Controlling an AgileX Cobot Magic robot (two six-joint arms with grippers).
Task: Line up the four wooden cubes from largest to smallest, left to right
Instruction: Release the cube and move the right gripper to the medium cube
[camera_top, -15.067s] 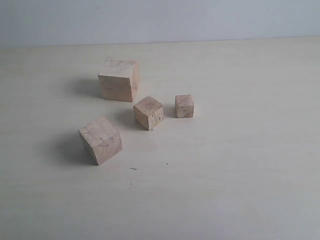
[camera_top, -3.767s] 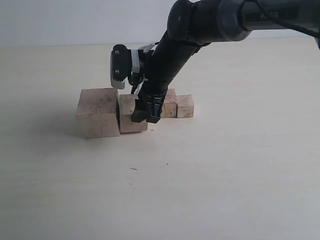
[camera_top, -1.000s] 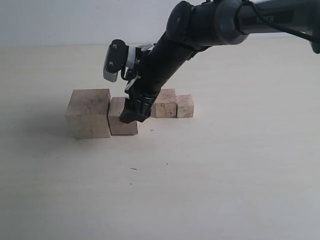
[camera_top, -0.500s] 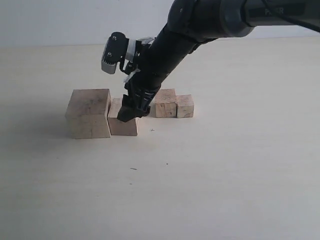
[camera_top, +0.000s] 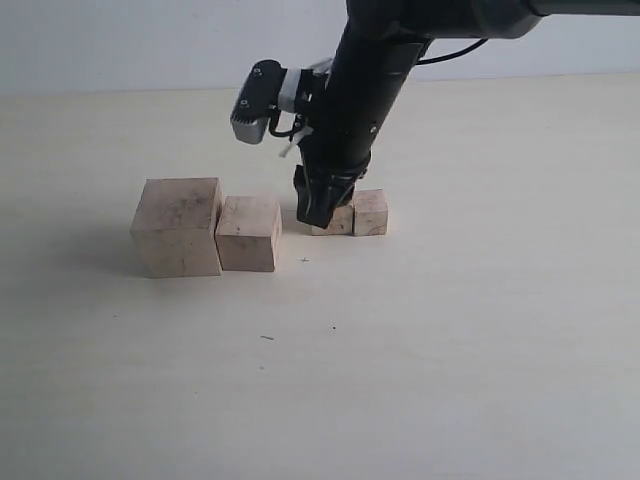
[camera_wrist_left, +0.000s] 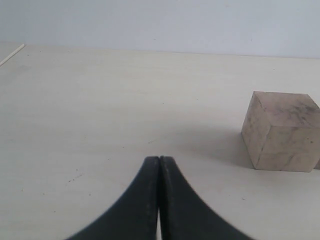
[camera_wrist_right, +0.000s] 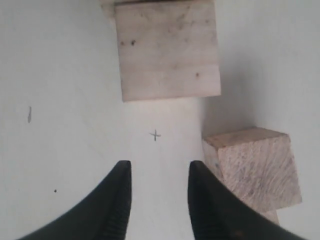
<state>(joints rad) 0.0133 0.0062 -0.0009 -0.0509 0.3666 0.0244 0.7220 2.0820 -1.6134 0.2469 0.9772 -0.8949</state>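
Four pale wooden cubes stand in a row. The largest cube (camera_top: 176, 226) is at the left, and the second cube (camera_top: 248, 232) touches its right side. After a gap come the third cube (camera_top: 338, 221), partly hidden by my arm, and the smallest cube (camera_top: 370, 212). My right gripper (camera_top: 318, 212) hangs open just left of the third cube (camera_wrist_right: 252, 165), one finger beside it and nothing between the fingers (camera_wrist_right: 159, 167). The second cube (camera_wrist_right: 167, 47) lies beyond. My left gripper (camera_wrist_left: 159, 159) is shut and empty, low over the table, with the largest cube (camera_wrist_left: 282, 132) off to one side.
A small pencilled cross (camera_top: 304, 260) marks the pale table (camera_top: 450, 350) in front of the gap between the second and third cubes. A light wall (camera_top: 150, 40) rises behind the table. The right arm (camera_top: 370, 60) slants in from above.
My right gripper has let go of the second cube, risen and swung right to the third cube. The second cube stays beside the largest.
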